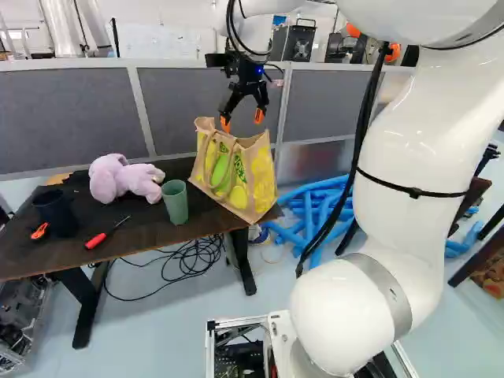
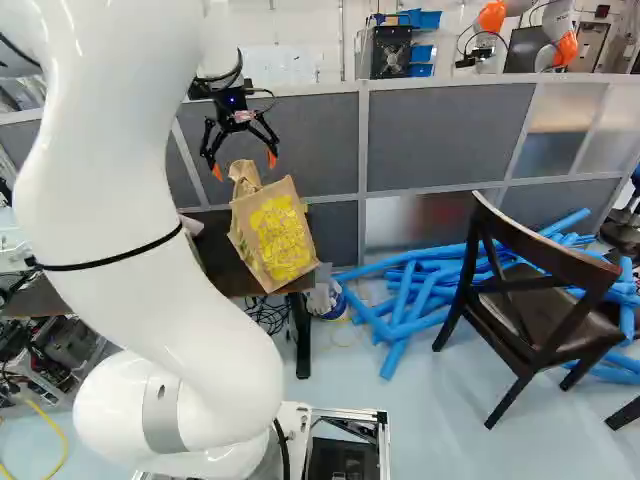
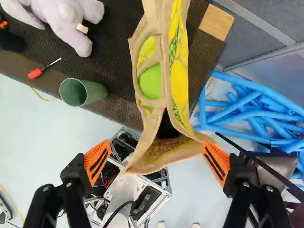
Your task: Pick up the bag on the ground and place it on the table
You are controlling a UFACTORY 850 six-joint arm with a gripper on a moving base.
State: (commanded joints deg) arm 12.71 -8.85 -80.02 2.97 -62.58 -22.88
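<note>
Grey partition (image 1: 71, 118) across upper part of left base view, behind table. Dark table (image 1: 47, 256) at left, right end near middle. Blue tubes (image 1: 319, 220) beyond that end. Tan-and-yellow bag (image 1: 256, 177) on table's right end, tilted, by front edge. Gripper (image 1: 242, 120) above bag, fingers spread wide. Plush toy (image 1: 118, 178), green cup (image 1: 175, 203) left; gap between cup and bag.

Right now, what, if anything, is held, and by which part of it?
Nothing: the pincer stands open over the yellow-printed shopping bag at the dark table's end.
</note>
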